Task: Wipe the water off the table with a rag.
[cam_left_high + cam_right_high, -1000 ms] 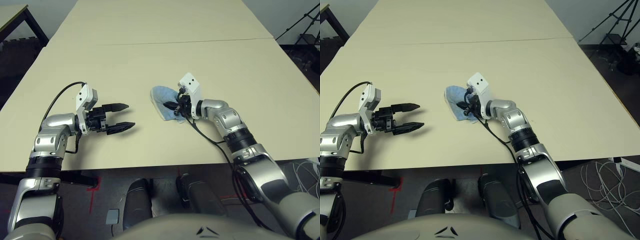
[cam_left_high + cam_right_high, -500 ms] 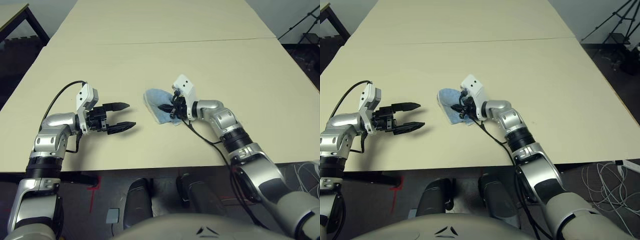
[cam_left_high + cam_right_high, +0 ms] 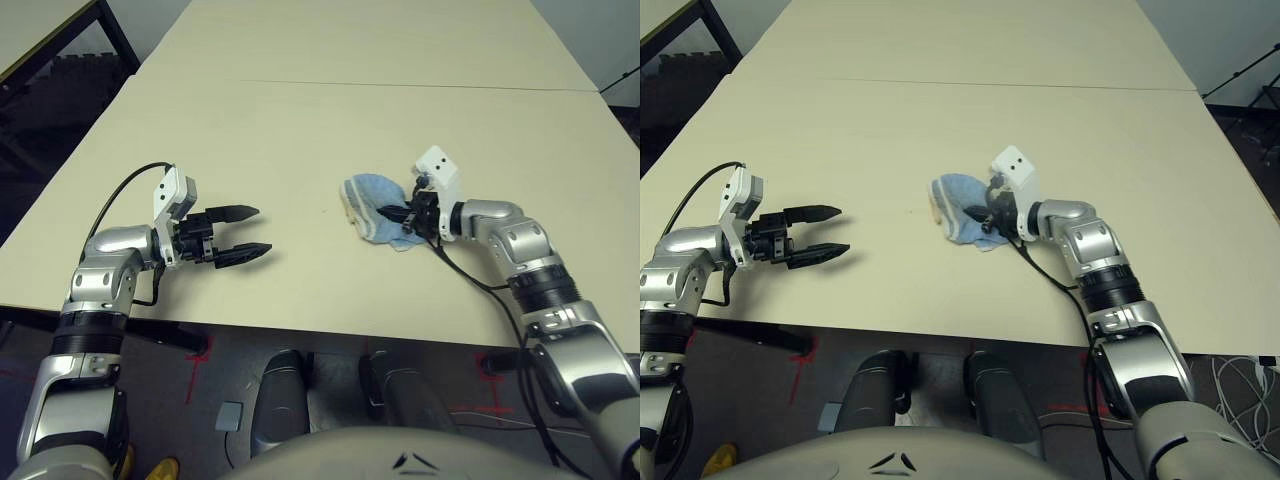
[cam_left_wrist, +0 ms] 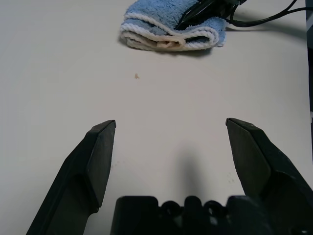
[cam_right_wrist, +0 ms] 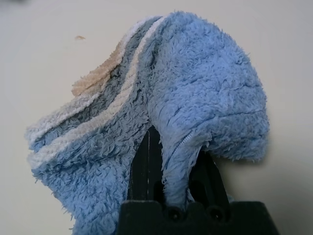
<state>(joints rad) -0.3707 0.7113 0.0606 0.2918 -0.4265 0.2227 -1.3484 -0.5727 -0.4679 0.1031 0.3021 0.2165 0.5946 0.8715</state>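
Observation:
The light blue rag (image 3: 372,200) lies bunched on the pale table (image 3: 300,130), right of centre. My right gripper (image 3: 398,213) is shut on the rag, with blue terry draped over its black fingers (image 5: 146,169). A cream-stained fold of the rag faces left. One tiny amber drop of water (image 4: 136,76) sits on the tabletop just left of the rag, also seen as a water speck (image 5: 79,37). My left gripper (image 3: 261,230) hovers open and empty over the table's left front, pointing toward the rag and well apart from it.
A thin seam (image 3: 400,86) crosses the table behind both arms. The front edge (image 3: 330,335) runs close below the grippers. A smaller table with a black frame (image 3: 60,40) stands at the far left. A black cable trails from my right wrist.
The whole view has shifted and tilted. Against the still left gripper, my right gripper carried the rag slightly left, then back to the right, farther from the left gripper.

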